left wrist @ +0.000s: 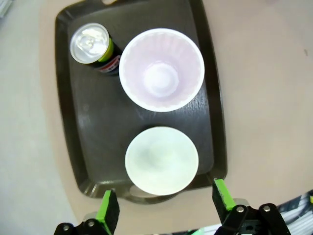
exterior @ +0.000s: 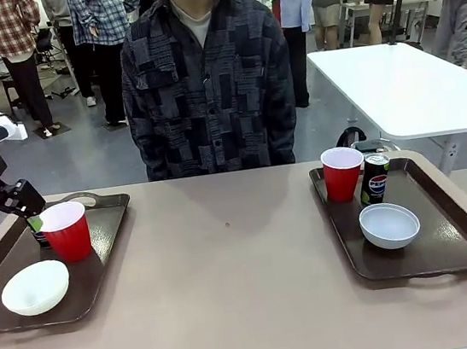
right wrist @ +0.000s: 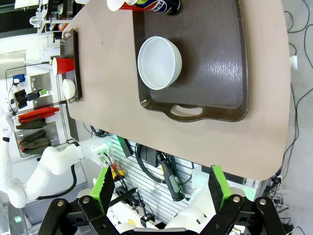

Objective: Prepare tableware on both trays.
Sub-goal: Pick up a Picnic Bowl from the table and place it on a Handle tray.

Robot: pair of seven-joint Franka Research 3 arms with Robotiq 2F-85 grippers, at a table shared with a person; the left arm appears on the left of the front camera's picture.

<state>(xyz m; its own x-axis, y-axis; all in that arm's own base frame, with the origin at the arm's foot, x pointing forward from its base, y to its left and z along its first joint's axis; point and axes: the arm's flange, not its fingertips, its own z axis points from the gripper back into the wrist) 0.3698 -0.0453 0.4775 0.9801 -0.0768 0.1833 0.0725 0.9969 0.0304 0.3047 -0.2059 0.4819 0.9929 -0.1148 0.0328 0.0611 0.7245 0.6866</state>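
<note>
Front view shows two dark brown trays on the tan table (exterior: 232,295), one at the left (exterior: 105,243) and one at the right (exterior: 457,240), well apart, with a person (exterior: 207,83) standing at the far side between them. On the left tray a red cup (exterior: 67,231) stands upright toward the far end, a black can (exterior: 38,233) just beside it on its left and partly hidden by the left gripper (exterior: 23,211), and a white bowl (exterior: 36,287) sits nearer the robot. On the right tray a second red cup (exterior: 342,173) stands at the far left corner, a Pepsi can (exterior: 375,178) upright just beside it on the right, and another white bowl (exterior: 389,225) lies near them toward the robot. Left wrist view looks straight down on the left tray: its fingers (left wrist: 108,210) stand spread wide, holding nothing, above the tray's handle end near the bowl. Right wrist view has the right gripper (right wrist: 159,188) high over the near table edge, its jaws likewise spread and empty, the right tray lying beyond them.
</note>
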